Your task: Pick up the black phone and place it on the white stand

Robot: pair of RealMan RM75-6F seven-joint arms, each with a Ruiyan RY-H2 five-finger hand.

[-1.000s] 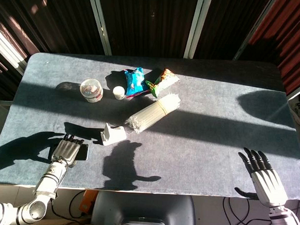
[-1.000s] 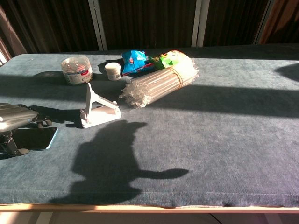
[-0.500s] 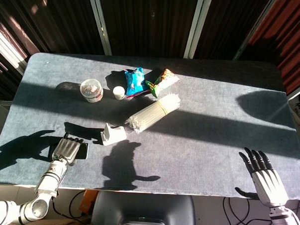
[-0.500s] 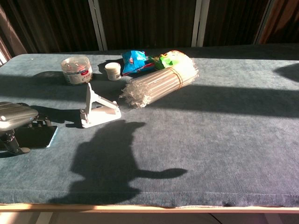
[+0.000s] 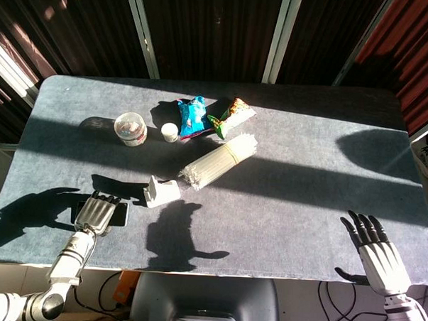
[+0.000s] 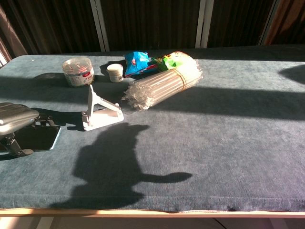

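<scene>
The desk (image 5: 283,206) is covered with a blue-grey felt-like cloth, striped by sunlight and shadow. At its near right corner the right hand (image 5: 377,254) hovers palm down with its dark fingers spread and nothing in them. At the near left, the left hand (image 5: 96,213) lies flat over the black phone (image 6: 39,138), fingers bent over it and fingertips (image 6: 46,125) down at its far edge; from the chest view the thumb props on the desk on the phone's near side. I cannot tell whether the hand is really clamped on the phone or only resting on it.

A bundle of clear drinking straws (image 5: 218,161), bound by a band, lies diagonally at mid-desk. The phone is a thin, glossy black slab with a dark reflective screen, lying flat on the desk, partly hidden under the hand. The white stand (image 6: 99,110) sits just beside it towards the centre, its back plate tilted upright above a flat base with a lip. Behind are a blue snack packet (image 5: 192,116), a green and orange snack packet (image 5: 232,114), a clear round tub (image 5: 131,128) and 1 small white jar (image 5: 170,132).
</scene>
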